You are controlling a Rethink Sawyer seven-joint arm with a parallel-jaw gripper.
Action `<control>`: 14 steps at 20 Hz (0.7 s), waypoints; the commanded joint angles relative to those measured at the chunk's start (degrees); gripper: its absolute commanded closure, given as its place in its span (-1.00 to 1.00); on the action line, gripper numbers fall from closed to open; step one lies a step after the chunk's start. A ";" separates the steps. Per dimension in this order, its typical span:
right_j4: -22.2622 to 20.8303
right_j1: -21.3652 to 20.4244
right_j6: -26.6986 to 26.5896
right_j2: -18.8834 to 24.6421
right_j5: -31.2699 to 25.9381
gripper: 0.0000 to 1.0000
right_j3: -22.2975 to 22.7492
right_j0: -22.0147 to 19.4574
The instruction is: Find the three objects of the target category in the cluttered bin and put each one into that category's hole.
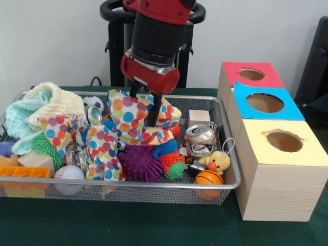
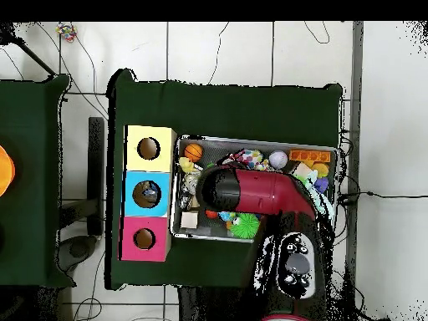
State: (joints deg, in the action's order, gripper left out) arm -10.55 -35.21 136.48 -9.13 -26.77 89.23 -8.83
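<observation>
My gripper (image 1: 145, 110) is down in the wire bin (image 1: 154, 187), shut on a bunched polka-dot cloth (image 1: 128, 115) that stands up in a peak around it. Balls lie in the bin: a soccer ball (image 1: 93, 102) at the back, a baseball (image 1: 69, 177) front left, a small basketball (image 1: 208, 179) front right. To the right stand three wooden boxes with holes: red (image 1: 251, 74), blue (image 1: 265, 102) and yellow (image 1: 284, 141). In the overhead view the arm (image 2: 251, 192) covers the gripper and the bin's middle; the basketball (image 2: 193, 151) and baseball (image 2: 277, 159) show.
Also in the bin are a crushed can (image 1: 200, 139), a purple spiky ball (image 1: 139, 163), a yellow duck (image 1: 218, 163), a wooden block (image 1: 199, 117), a pale towel (image 1: 43, 107) and an orange brick (image 1: 23, 171). The boxes stand close against the bin's right side.
</observation>
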 commanded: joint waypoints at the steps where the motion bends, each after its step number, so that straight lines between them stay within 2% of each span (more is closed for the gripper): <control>1: -11.23 7.58 1.45 -8.46 8.96 -1.00 -11.19 1.67; 2: -12.88 8.27 1.86 -10.53 9.59 -1.00 -13.25 2.83; 3: -12.85 8.23 1.44 -9.96 9.23 -1.00 -13.56 2.32; 4: -10.93 6.67 -0.44 -6.44 6.76 -1.00 -11.90 -0.25; 5: -10.69 6.61 -0.86 -5.66 6.22 -1.00 -11.85 -0.80; 9: -14.88 6.58 -0.85 -8.22 10.67 -1.00 -13.79 1.06; 10: -16.93 7.14 0.14 -10.72 13.79 -1.00 -14.70 2.62; 13: -19.06 7.98 0.49 -12.61 17.41 -1.00 -16.33 3.18; 14: -19.22 7.94 -0.21 -11.68 17.64 -1.00 -16.42 2.29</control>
State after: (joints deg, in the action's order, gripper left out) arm -24.61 -29.94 136.48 -19.33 -15.31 77.91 -6.38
